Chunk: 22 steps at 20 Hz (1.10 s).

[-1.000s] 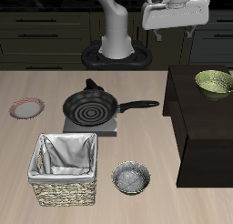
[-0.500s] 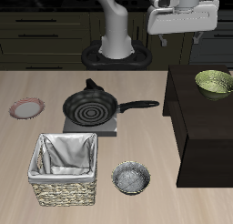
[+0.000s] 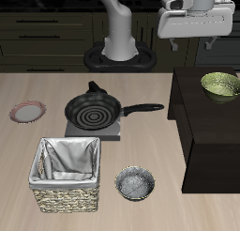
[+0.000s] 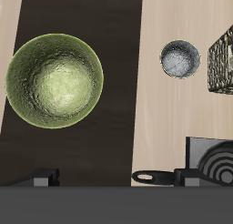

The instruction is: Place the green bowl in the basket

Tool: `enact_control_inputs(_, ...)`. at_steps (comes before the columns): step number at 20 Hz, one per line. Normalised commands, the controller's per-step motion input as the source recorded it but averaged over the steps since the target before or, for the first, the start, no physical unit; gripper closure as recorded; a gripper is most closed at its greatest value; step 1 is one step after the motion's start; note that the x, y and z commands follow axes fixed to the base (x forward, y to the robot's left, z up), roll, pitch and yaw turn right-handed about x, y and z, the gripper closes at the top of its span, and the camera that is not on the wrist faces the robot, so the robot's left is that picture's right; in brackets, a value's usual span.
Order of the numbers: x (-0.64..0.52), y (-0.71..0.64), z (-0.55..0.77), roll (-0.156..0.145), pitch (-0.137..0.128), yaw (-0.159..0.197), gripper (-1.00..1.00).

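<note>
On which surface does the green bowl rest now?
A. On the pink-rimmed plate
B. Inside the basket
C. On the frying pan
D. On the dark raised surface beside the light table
D. The green bowl sits on the dark raised surface at the side of the light table, far from the basket, which holds only its cloth lining.

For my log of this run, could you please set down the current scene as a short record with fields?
gripper: high above the dark stand, holding nothing; open or shut not clear
green bowl: upright on the dark stand, empty
basket: near the table's front edge, empty, cloth-lined
grey bowl: on the table beside the basket
pan: on a square burner, farther back
plate: on the table, apart from the pan
task state: bowl not yet grasped
</note>
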Motion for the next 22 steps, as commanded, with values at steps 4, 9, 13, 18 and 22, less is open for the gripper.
enact_control_inputs(4,0.34,-0.01,0.0,-0.039,0.016,-0.027,-1.0)
enact_control_inputs(9,0.28,0.05,-0.1,-0.008,0.038,-0.024,-1.0)
enact_control_inputs(13,0.1,0.24,-0.17,-0.012,0.022,0.015,-1.0)
enact_control_inputs(18,0.02,0.18,-0.17,0.018,0.007,0.023,-1.0)
enact_control_inputs(22,0.01,0.07,-0.31,0.017,0.029,0.02,-1.0)
